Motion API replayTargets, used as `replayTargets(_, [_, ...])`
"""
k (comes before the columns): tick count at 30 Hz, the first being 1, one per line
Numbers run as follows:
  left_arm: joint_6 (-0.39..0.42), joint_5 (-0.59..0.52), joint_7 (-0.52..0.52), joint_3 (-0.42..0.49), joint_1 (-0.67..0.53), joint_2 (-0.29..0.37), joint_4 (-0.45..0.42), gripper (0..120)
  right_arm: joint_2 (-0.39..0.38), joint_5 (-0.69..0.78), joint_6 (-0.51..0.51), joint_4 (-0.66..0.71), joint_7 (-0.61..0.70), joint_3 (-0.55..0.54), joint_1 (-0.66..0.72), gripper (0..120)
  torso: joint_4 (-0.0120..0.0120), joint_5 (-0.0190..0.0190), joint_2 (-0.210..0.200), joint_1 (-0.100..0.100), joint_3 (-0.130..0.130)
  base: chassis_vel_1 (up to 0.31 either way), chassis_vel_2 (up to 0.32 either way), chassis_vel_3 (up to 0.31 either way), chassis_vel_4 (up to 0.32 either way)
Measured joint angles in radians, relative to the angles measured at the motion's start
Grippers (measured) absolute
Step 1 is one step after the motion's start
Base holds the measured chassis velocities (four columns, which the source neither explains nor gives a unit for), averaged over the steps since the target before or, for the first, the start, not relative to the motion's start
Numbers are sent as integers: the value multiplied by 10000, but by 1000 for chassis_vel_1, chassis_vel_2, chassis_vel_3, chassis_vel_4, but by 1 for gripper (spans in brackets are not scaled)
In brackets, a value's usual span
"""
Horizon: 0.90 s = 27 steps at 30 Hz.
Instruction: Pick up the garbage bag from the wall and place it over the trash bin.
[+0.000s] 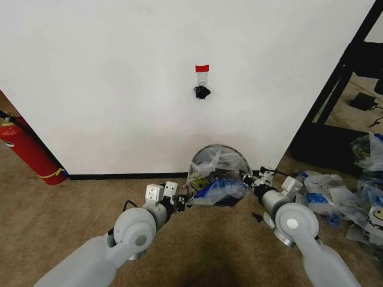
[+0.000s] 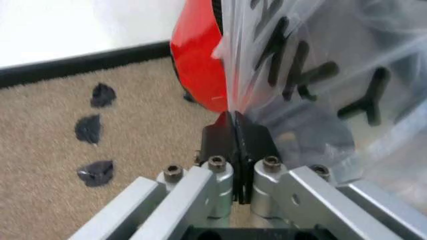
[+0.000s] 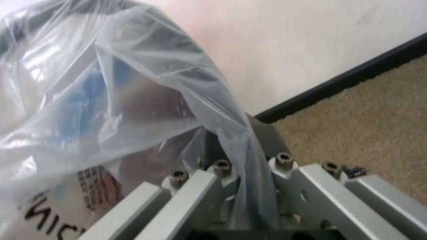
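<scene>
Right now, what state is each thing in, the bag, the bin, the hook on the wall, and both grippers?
garbage bag: off the wall, stretched over the bin, pinched on both sides.
trash bin: upright against the wall, bag draped over its front.
hook: no bag hangs on it.
left gripper: shut on the bag's edge.
right gripper: shut on the bag's opposite edge.

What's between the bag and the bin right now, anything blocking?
Nothing visible. The garbage bag is already draped over the trash bin by the wall, held on both sides: left gripper and right gripper, jaws of each shut on the plastic. Piles of plastic bags sit on the carpet to the right of the bin.
</scene>
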Motion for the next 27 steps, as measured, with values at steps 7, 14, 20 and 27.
replayTargets(7, [295,-9,129,-705,192,744,-745,26,24,-160,16,-380,-18,-45,212,0,1,1,0,0,0,0,0,0,0])
replayTargets(14, [265,760,352,-1685,1172,1458,-1802,52,25,-336,18,-637,-121,-48,353,0,5,-1,0,0,0,0,0,0,0])
replayTargets(20, [-94,817,1150,-1812,657,1735,-2657,73,68,-476,17,-702,-160,-89,360,0,0,2,0,0,0,0,0,0,0])
replayTargets(27, [-232,-92,2212,-403,-1332,1526,-2621,97,52,-604,-35,-594,-162,-219,313,0,1,3,0,0,0,0,0,0,0])
